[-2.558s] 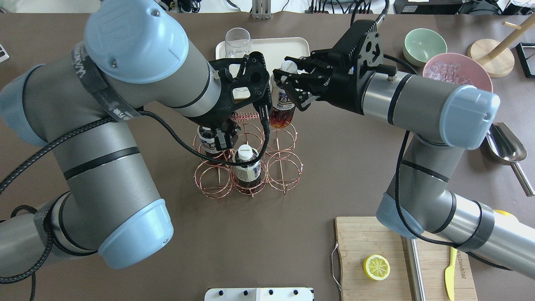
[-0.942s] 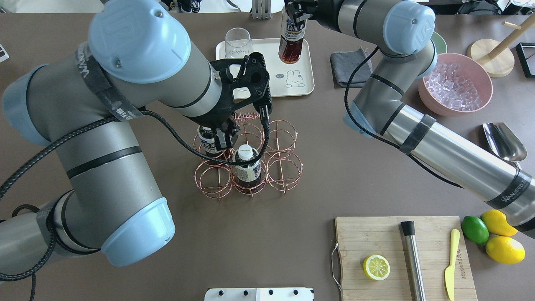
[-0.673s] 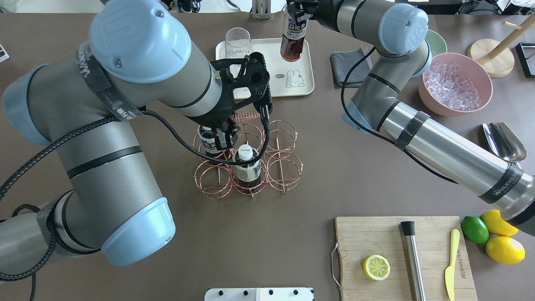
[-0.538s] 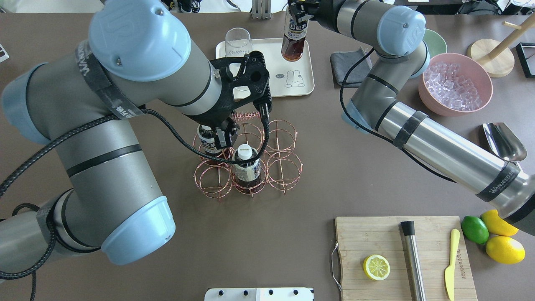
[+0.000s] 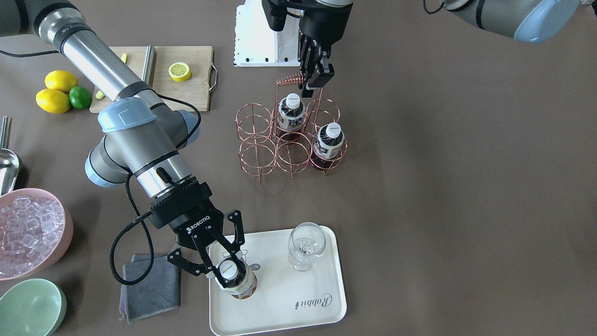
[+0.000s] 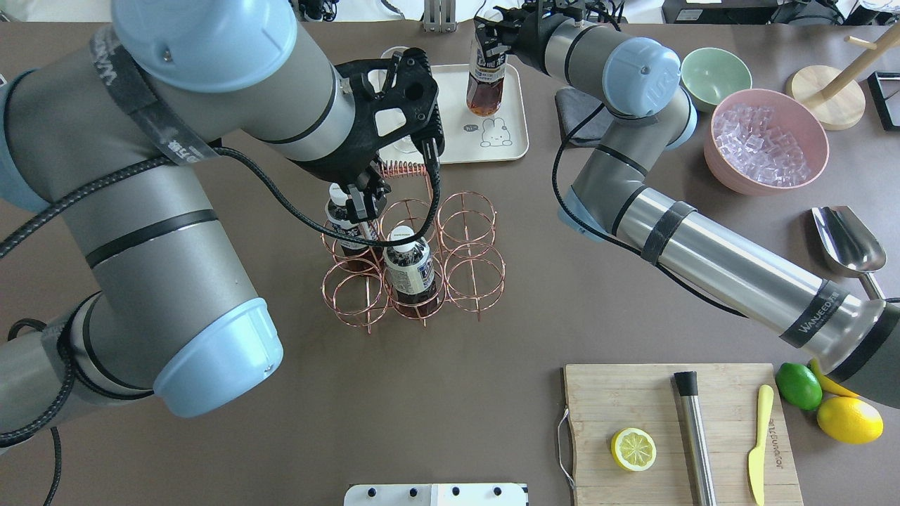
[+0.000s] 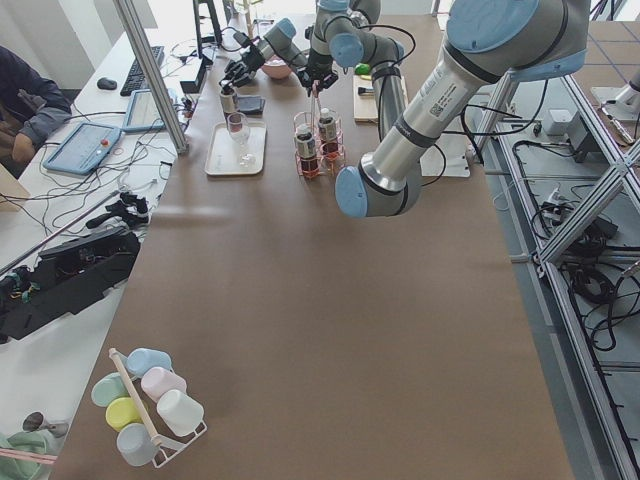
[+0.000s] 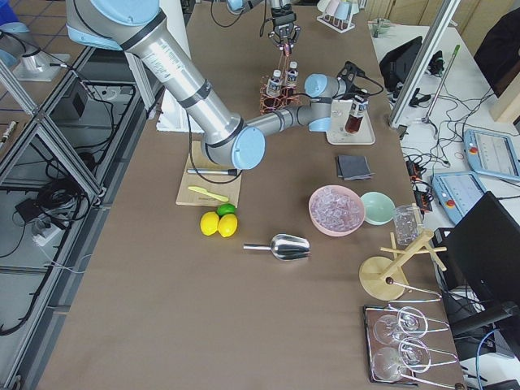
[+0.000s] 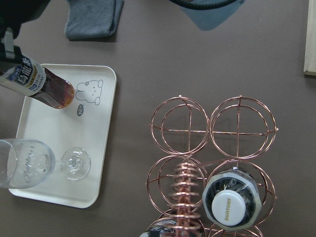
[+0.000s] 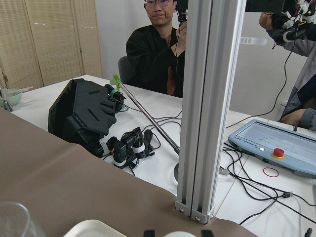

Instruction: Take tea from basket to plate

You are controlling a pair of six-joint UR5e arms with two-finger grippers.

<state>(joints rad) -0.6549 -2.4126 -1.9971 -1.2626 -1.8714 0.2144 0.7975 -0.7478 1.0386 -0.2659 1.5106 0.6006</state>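
Dark brown tea in a small white-capped plastic bottle (image 5: 232,278) stands on the cream rectangular tray (image 5: 298,308) near the bench's far edge; the right tool (image 5: 219,268) straddles its cap, fingers closed on it. The left tool (image 5: 315,77) is clamped on the rose-gold wire rack's coiled handle (image 5: 290,80).

The dark-tea plastic bottle (image 9: 37,83) is cut off at nine o'clock in the left wrist view, its cap unseen; the clear stemmed glass (image 10: 12,221) is cropped between eight and nine o'clock.

"Rabbit" is written in script on the cream rectangular tray (image 5: 298,305), "ROBOTIQ" on the right arm's black two-finger gripper (image 5: 219,261), "SUNTORY" on a small tea bottle's white cap (image 9: 228,208), and "WANFEED" on the right arm's black band (image 6: 815,318).
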